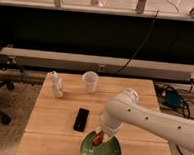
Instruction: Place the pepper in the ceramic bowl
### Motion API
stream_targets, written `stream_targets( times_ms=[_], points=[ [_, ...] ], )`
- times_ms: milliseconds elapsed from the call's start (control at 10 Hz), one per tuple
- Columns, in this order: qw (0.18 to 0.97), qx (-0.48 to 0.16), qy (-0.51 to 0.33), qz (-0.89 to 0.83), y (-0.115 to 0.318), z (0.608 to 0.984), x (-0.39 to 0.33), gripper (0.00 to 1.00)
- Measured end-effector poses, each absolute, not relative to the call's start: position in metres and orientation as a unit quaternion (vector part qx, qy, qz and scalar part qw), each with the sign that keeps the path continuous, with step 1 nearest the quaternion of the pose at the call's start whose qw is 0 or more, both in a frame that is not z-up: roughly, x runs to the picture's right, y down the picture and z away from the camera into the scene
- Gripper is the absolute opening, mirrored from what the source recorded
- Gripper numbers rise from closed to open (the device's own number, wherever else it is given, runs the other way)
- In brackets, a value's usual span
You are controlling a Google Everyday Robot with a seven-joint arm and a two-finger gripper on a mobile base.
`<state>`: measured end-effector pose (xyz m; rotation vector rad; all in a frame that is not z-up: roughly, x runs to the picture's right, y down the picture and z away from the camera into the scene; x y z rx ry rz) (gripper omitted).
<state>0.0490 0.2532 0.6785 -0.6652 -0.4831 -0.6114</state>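
**Pepper released over the green bowl**

The pepper (98,137), a small red-orange sliver, was at the far rim of the ceramic bowl (101,151), just above its glossy green inside. The gripper (100,135) was opening, releasing the pepper (the fingers themselves were mostly hidden by the arm's white casing, so only the pepper showed). The bowl sat at the near edge of the wooden table (52,124), partly cut off by the bottom of the view.

The white arm (147,120) reached in from the right, bending down over the bowl. Just left of the bowl and a little farther back lay a black phone (81,119), flat on the wood and apart from the bowl. Farther back stood a clear plastic cup (90,82), upright, and to its left a small clear bottle (56,84). Beyond the table ran a dark counter front with cables (143,42) hanging down.
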Motion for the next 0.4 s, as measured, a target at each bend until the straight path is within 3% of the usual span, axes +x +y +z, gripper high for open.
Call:
stream_targets(
  times_ms=[400],
  points=[
    [0.873, -0.318, -0.23, -0.29, 0.2583, 0.6756, 0.0553, 0.8]
  ],
)
